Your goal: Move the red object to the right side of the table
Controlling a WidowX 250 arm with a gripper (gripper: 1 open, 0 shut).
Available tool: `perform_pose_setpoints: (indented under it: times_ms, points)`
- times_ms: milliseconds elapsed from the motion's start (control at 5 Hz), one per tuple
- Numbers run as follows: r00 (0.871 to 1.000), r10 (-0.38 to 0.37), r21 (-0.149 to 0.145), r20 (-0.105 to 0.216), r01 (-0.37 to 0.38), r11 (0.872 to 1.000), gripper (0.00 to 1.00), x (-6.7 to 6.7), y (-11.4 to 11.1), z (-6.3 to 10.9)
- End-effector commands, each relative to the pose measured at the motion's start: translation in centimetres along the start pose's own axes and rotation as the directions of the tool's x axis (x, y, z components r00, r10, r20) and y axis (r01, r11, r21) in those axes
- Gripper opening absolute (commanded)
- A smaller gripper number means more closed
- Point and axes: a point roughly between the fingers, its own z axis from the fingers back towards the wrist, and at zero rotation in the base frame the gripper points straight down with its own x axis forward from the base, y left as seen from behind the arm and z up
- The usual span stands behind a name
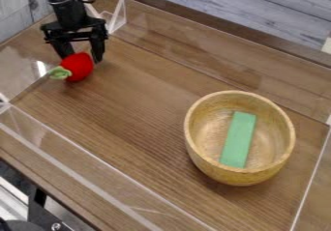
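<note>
1. Fruit (79, 68): sits on the counter (142, 109) at far left, near the clear wall. Small green stem pokes out toward that wall.
2. My gripper (76, 49): pointing straight down over the fruit, jaws apart, straddling its top. Nothing clamped yet; contact w/ the skin can't be confirmed from this angle.
3. Handling, est.: looks like a light, hollow plastic toy. Glossy and round, so likely slippery; a pinch off-centre may squirt it sideways. Prob. stiff, not fragile.
4. Grip pt.: take it across the widest part of the red body, jaws centred. Avoid the stem; thin, may flex or twist out.
5. Approach: go low enough that the pads sit at or below the fruit's equator before closing.
6. Dest.: right side of counter. Bowl (241, 137) w/ green block (239, 138) inside occupies much of that area; set fruit down beside it, not in it.
</note>
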Motion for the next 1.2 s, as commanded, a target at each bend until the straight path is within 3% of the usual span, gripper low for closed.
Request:
perform_pose_setpoints:
  times_ms: [0,200,400,600,800,1000]
  points:
    - [0.997,-0.044,0.006,0.057,0.044,0.999,1.0,1.4,-0.4,1.6]
    - [0.998,-0.017,0.008,0.06,0.017,1.0,0.0,0.9,-0.5,2.1]
    - [0.991,-0.112,-0.016,0.068,0.113,0.993,0.0,0.0,-2.2,2.9]
    - [0.973,-0.217,-0.04,0.073,0.22,0.975,0.0,-0.8,-4.5,3.4]
    - [0.955,-0.285,-0.06,0.079,0.29,0.955,0.0,-0.5,-6.5,4.1]
    - [0.926,-0.369,-0.078,0.079,0.375,0.924,0.0,-0.4,-8.9,4.0]
